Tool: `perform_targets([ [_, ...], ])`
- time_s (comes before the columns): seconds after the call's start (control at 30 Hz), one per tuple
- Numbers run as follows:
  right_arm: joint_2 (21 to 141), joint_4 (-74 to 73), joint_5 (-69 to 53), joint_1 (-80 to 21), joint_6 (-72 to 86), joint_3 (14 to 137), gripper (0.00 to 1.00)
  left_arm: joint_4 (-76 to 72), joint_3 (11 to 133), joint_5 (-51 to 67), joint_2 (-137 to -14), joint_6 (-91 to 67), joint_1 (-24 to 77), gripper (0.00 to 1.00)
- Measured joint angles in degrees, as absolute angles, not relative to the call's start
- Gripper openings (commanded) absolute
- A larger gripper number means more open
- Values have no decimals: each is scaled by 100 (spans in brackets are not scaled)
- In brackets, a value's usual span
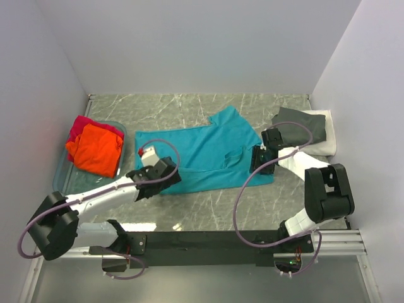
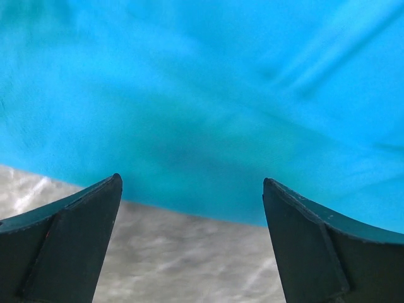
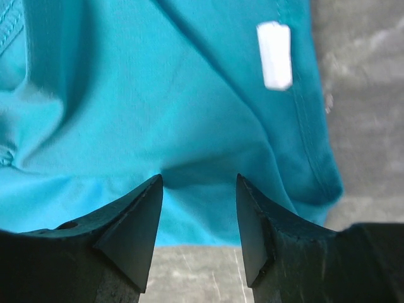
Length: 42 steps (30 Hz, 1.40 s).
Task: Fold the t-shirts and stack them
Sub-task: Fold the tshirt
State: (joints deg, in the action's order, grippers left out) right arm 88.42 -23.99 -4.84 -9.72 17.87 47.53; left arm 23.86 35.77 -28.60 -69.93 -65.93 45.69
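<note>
Marble table [image 1: 189, 108], top view: teal t-shirt [image 1: 201, 158] spread flat mid-table | left wrist: left tool [image 2: 192, 183] wide open, empty, above the shirt's edge | right wrist: right tool [image 3: 199, 180] partly open, gripping nothing, over the shirt's hem

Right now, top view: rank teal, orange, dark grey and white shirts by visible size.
1. teal shirt, spread flat, clearly largest.
2. orange shirt.
3. dark grey shirt.
4. white shirt, only a strip showing beneath the grey one.
</note>
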Motion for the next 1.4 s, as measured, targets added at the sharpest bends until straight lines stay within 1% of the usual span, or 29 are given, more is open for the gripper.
perform_targets([
  [0.17,8499,-2552,-443,-972,1789,4674,57,2569,4799,-3015,-7231,-5990,3986,99],
  [0.33,8047,-2630,-462,-978,1796,4582,57,2314,5662,-3105,-8053,-5299,2974,97],
  [0.47,7669,-2659,-561,-1026,1811,4571,57,2268,6261,-3192,-8980,-4849,2340,90],
  [0.63,7345,-2648,-718,-1118,1817,4525,57,2231,7483,-3310,-10158,-4438,1894,79],
  [0.67,7273,-2635,-746,-1140,1822,4482,57,2215,7695,-3323,-10328,-4392,1824,74],
  [0.77,7087,-2635,-858,-1179,1837,4359,57,2185,8420,-3347,-10949,-4268,1584,66],
  [0.9,6928,-2626,-943,-1192,1839,4222,57,2281,9268,-3444,-11751,-4226,1352,64],
  [1.03,6879,-2620,-1004,-1199,1837,4141,57,2502,9347,-3450,-12053,-4298,1282,64],
  [1.4,6879,-2574,-1229,-1203,1835,4095,57,2775,9240,-3476,-12086,-4713,1199,65],
])
